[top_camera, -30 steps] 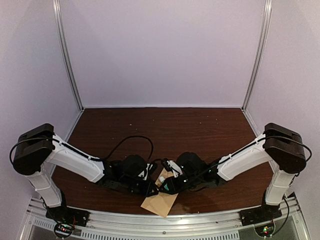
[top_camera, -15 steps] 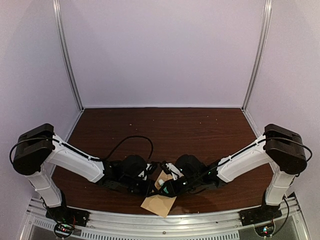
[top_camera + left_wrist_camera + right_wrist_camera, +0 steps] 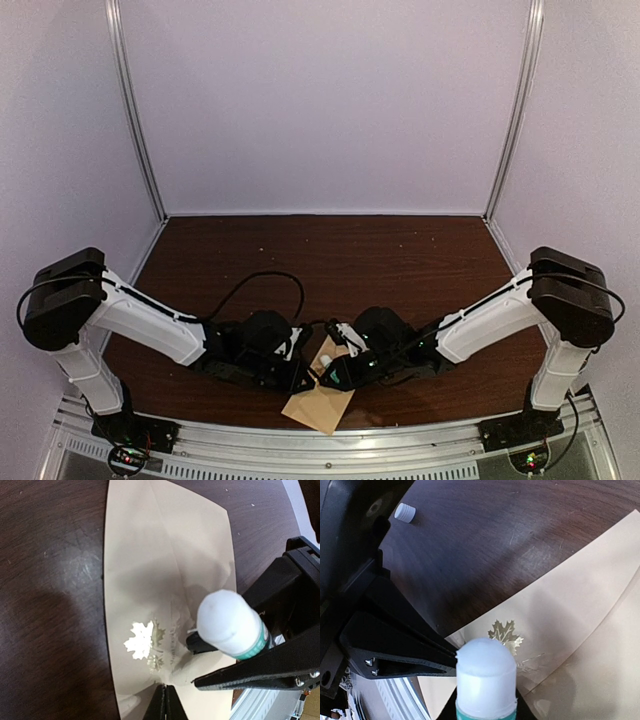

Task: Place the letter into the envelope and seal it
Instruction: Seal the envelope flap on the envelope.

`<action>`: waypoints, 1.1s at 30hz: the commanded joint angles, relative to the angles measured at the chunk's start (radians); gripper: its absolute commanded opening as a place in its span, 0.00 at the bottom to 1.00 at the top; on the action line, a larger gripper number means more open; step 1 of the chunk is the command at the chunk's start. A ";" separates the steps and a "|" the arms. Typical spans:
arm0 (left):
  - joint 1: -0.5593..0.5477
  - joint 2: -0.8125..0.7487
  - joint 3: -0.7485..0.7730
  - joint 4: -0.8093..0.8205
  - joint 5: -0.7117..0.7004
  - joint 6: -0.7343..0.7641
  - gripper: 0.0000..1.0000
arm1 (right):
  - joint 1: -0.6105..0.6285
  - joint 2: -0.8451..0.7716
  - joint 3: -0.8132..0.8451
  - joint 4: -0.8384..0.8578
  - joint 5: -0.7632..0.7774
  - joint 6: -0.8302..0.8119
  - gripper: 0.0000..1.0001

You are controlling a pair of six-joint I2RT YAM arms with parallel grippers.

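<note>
The dark brown wooden tabletop (image 3: 400, 260) stands inside pale lilac walls (image 3: 320, 100) with 2 metal posts (image 3: 135, 110) at the back corners. Since 1 second ago the envelope (image 3: 318, 408) has kept its place near the front edge, and the right jaws have barely moved. The envelope is creased tan kraft with a gold maple leaf (image 3: 142, 641). The left jaws are closed, tip against the paper. The right jaws grip a white glue stick (image 3: 485, 672) over it. A small white cap (image 3: 405, 512) lies on the wood.
</note>
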State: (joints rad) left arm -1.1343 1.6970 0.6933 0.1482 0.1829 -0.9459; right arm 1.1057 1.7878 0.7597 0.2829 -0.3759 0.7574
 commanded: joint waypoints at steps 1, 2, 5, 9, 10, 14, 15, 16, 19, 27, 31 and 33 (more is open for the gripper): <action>-0.004 -0.018 -0.019 -0.032 -0.026 -0.005 0.00 | -0.021 -0.007 -0.033 -0.047 0.054 0.001 0.00; -0.004 -0.020 -0.020 -0.032 -0.026 -0.005 0.00 | -0.024 -0.009 -0.036 -0.047 0.054 0.001 0.00; -0.004 -0.026 -0.023 -0.032 -0.033 -0.007 0.00 | -0.028 -0.025 -0.044 -0.047 0.055 0.003 0.00; -0.004 -0.050 -0.023 -0.038 -0.065 -0.015 0.00 | -0.036 -0.065 -0.053 -0.056 0.061 0.006 0.00; -0.004 -0.063 -0.022 -0.045 -0.079 -0.020 0.00 | -0.039 -0.082 -0.056 -0.059 0.063 0.006 0.00; -0.003 -0.159 0.024 -0.126 -0.204 -0.028 0.00 | -0.051 -0.173 -0.068 -0.078 0.072 0.002 0.00; -0.004 -0.192 0.040 -0.158 -0.241 -0.029 0.00 | -0.054 -0.205 -0.072 -0.082 0.079 0.001 0.00; -0.004 -0.229 0.058 -0.193 -0.279 -0.028 0.01 | -0.057 -0.235 -0.077 -0.087 0.084 0.000 0.00; -0.003 -0.337 0.104 -0.254 -0.362 -0.029 0.14 | -0.069 -0.341 -0.089 -0.103 0.099 -0.010 0.00; -0.002 -0.567 0.197 -0.223 -0.350 0.052 0.53 | -0.081 -0.616 -0.065 -0.110 0.090 -0.132 0.00; -0.002 -0.589 0.227 -0.075 -0.194 0.121 0.67 | -0.081 -0.697 -0.039 -0.050 0.010 -0.154 0.00; -0.002 -0.573 0.247 -0.012 -0.099 0.136 0.71 | -0.081 -0.711 -0.026 -0.003 -0.049 -0.145 0.00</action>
State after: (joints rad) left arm -1.1343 1.1076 0.8921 -0.0334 -0.0914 -0.8848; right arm 1.0294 1.1149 0.6880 0.1860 -0.3264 0.6449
